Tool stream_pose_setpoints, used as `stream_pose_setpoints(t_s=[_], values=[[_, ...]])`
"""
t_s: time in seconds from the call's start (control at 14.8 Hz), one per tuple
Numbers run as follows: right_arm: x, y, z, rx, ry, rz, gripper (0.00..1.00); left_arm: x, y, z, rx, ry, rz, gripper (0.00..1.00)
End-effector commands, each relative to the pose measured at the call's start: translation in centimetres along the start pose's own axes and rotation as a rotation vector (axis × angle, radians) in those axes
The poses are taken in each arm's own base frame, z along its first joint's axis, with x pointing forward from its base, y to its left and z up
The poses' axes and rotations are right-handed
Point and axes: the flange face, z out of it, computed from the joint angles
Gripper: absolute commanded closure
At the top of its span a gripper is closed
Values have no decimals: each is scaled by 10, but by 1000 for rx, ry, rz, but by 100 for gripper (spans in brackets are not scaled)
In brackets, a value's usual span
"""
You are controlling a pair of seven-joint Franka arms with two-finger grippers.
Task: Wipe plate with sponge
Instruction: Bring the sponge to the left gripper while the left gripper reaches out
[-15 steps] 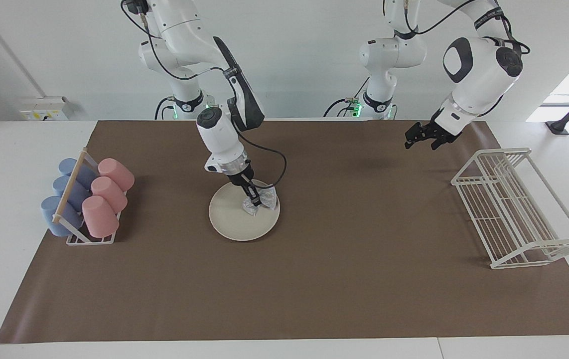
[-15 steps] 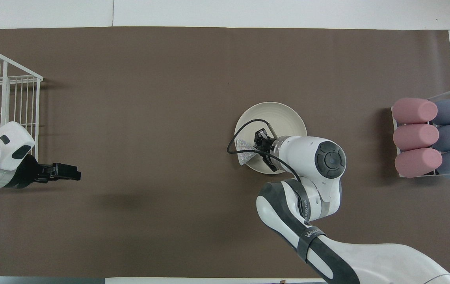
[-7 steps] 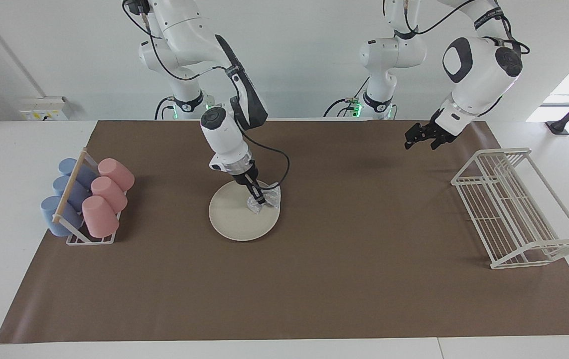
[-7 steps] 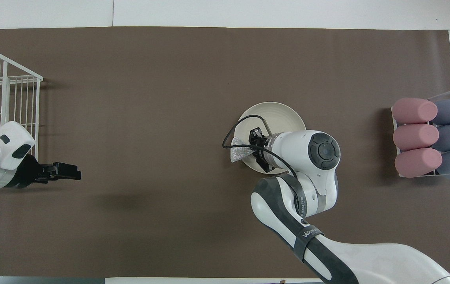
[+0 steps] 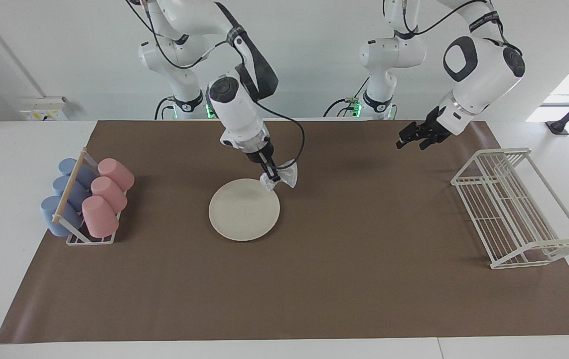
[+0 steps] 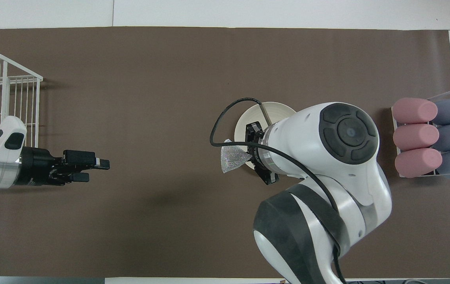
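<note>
Now: sponge lifted clear of plate

Right gripper (image 5: 270, 177) clenched on sponge (image 5: 284, 177), raised off cream plate (image 5: 242, 212); plate flat on brown mat (image 5: 314, 279) just below and beside it. Left gripper (image 5: 409, 138) released, moving in air near white wire rack (image 5: 513, 209).

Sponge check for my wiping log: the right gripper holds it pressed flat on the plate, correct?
Not pressed on the plate. The facing view shows the right gripper holding the sponge lifted in the air, over the plate's edge nearest the robots.
</note>
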Motion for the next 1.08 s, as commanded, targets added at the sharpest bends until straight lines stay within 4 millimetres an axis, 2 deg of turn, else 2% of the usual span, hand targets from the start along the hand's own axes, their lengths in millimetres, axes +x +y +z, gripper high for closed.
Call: stream_pose_setpoints(t_s=[0.0,0.07,0.14,0.34,0.47,0.54,0.61,0.81,1.01], values=[[-16,0,-43,10,16,104,100,-7,20,1,-195,-55,-44,0],[-28,5,-47,11,15,133,100,-10,27,4,-256,-70,-56,0],[-59,14,-42,11,12,137,100,-14,30,9,-308,-81,-70,0],[-109,35,-30,28,73,162,100,-23,50,18,-505,-115,-120,0],[-136,41,-23,52,52,179,100,-31,61,34,-535,-154,-122,0],[-140,43,-15,42,57,178,100,-37,71,48,-541,-178,-117,0],[-138,43,-15,43,73,175,100,-43,77,63,-540,-188,-120,0],[-138,42,-15,47,82,172,100,-47,77,70,-547,-206,-133,0],[-137,42,-16,48,81,173,100,-55,92,84,-544,-221,-154,5]])
